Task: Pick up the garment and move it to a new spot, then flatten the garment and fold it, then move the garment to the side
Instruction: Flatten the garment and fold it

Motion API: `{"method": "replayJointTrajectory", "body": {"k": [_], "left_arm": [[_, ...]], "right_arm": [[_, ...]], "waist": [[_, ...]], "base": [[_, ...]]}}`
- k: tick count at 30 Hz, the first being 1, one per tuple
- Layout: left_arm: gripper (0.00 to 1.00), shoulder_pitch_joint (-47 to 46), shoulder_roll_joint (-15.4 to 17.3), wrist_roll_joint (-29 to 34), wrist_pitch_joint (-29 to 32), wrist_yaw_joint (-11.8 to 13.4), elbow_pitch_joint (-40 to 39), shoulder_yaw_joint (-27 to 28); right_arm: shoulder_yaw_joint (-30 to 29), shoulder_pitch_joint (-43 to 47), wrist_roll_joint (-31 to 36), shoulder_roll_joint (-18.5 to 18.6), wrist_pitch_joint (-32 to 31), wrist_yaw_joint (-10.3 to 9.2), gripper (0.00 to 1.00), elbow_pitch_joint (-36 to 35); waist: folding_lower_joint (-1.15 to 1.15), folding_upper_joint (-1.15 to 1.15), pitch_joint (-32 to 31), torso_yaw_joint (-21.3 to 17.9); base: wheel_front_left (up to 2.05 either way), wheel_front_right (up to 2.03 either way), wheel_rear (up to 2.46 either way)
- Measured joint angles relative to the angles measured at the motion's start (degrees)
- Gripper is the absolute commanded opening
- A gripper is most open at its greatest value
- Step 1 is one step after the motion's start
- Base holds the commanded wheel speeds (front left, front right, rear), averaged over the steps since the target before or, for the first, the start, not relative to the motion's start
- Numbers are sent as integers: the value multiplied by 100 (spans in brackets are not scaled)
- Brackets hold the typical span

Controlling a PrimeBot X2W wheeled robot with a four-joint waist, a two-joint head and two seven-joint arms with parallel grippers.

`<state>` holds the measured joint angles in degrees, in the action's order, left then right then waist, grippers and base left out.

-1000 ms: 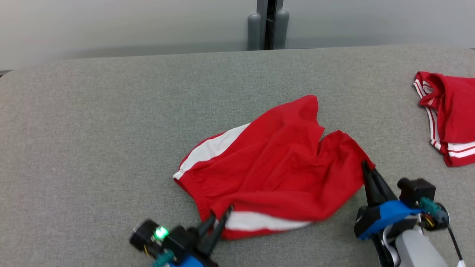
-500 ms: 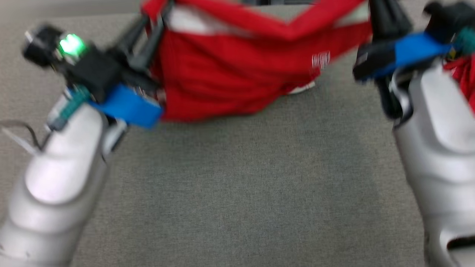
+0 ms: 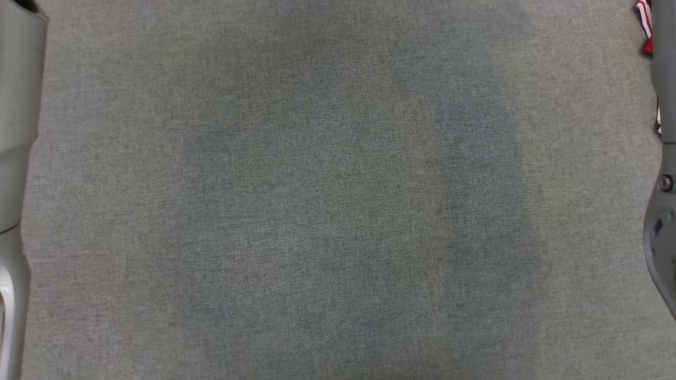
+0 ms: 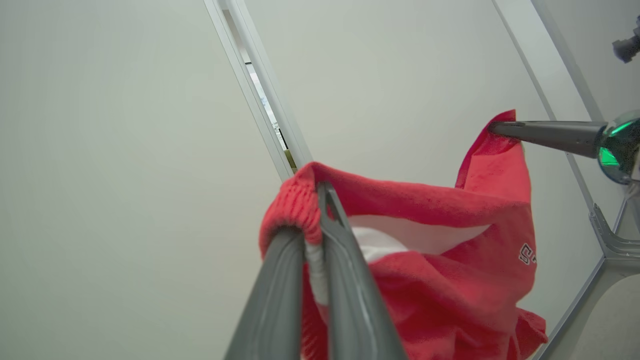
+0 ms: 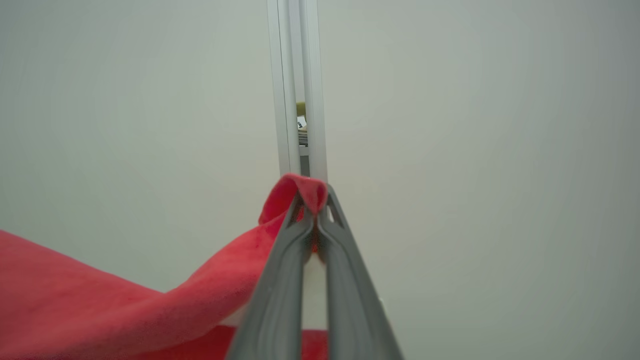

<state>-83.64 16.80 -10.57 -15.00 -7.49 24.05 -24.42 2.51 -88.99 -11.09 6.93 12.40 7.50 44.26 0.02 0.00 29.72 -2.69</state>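
Pinching the red garment (image 4: 450, 280) tight, the left hand (image 4: 312, 217) grips its elastic edge mid-frame; the right hand (image 5: 315, 207) clamps a corner.

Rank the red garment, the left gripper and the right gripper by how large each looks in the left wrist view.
1. red garment, covering much of the lower right of the view.
2. left gripper, shut on the garment; its nearness to the camera makes it look large.
3. right gripper, thin and dark, pinching the garment's far corner.
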Motion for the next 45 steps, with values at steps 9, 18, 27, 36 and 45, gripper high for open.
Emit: {"method": "replayJointTrajectory", "body": {"k": [9, 18, 27, 36, 45], "left_arm": [[0, 902, -107, -145, -2, 0, -227, 24], [0, 3541, -483, -37, -3, 33, -1159, 299], [0, 6003, -622, 70, -3, 26, -1651, 162], [0, 7564, -839, 79, -3, 19, -1783, -32], [0, 8240, -861, 79, -2, 18, -1791, -320]], "right_arm": [[78, 645, 12, -33, 231, 0, 0, 460], [44, 3065, -223, 100, 254, 0, 0, -121], [164, 5562, -591, 158, 257, 0, 0, -1118], [-105, 7670, -1018, 122, 65, 0, 0, -2210], [-625, 9051, -1171, -81, -469, 0, 0, -3563]], "waist": [[-1, 0, 142, 22], [-2, 0, -154, 86], [-4, 0, -754, 80], [-4, 0, -1389, 144], [-4, 0, -1744, 315]], "base": [[0, 0, 0], [0, 0, 0], [0, 0, 0], [0, 0, 0], [0, 0, 0]]}}
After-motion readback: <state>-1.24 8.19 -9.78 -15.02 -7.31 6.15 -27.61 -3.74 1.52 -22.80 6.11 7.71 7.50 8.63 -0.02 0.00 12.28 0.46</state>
